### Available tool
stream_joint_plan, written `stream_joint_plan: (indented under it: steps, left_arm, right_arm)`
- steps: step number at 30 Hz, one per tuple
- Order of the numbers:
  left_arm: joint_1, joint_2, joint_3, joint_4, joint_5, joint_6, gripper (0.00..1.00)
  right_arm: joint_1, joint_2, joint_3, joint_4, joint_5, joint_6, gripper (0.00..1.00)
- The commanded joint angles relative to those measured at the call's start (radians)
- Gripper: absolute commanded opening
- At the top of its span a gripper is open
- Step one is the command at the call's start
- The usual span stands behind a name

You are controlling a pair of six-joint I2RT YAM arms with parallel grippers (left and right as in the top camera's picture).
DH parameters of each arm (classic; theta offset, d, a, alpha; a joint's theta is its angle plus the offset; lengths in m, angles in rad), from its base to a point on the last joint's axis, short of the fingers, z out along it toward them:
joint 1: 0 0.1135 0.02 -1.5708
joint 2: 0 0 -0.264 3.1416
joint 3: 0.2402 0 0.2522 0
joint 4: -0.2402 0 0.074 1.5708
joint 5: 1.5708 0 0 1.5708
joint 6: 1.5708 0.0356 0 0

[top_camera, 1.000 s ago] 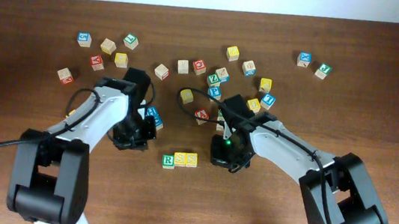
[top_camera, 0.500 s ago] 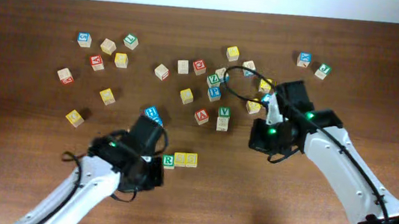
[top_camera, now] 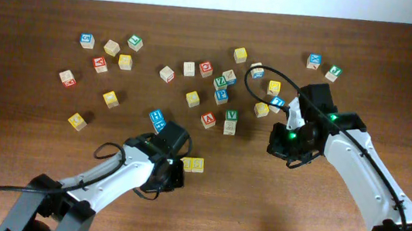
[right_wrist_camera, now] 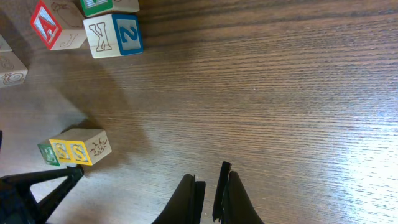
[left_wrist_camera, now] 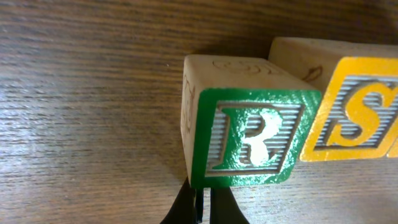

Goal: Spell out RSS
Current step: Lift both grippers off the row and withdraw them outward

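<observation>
In the left wrist view a green R block (left_wrist_camera: 249, 137) stands on the table with a yellow S block (left_wrist_camera: 367, 118) touching its right side. My left gripper (left_wrist_camera: 202, 208) is shut and empty, its tips against the R block's near edge. In the overhead view the left gripper (top_camera: 167, 169) hides the R block, and the two yellow S blocks (top_camera: 193, 164) lie just right of it. My right gripper (top_camera: 288, 144) is shut and empty over bare table. It also shows in the right wrist view (right_wrist_camera: 208, 190), with the block row (right_wrist_camera: 74, 148) far to its left.
Several loose letter blocks are scattered across the back of the table, among them a blue H block (top_camera: 157, 118), a red A block (top_camera: 208, 120) and a green V block (top_camera: 231, 116). A blue block (right_wrist_camera: 115, 34) and a red block (right_wrist_camera: 53, 25) lie ahead of the right gripper.
My left gripper has moved down and right, up against the R block's near side. My right gripper has pulled away from the row, up and to the right.
</observation>
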Motion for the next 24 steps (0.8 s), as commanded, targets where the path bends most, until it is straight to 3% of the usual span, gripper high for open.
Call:
stream_joint_plan:
  steps: [1,24]
  left_arm:
    - [-0.001,0.020,-0.008,0.023,-0.103,-0.009,0.00]
    - [-0.001,0.018,-0.008,0.051,-0.069,-0.009,0.00]
  right_arm:
    - [-0.007,-0.004,0.008,-0.009,-0.009,-0.014,0.05]
    - [-0.007,-0.004,0.008,-0.027,-0.010,-0.021,0.06]
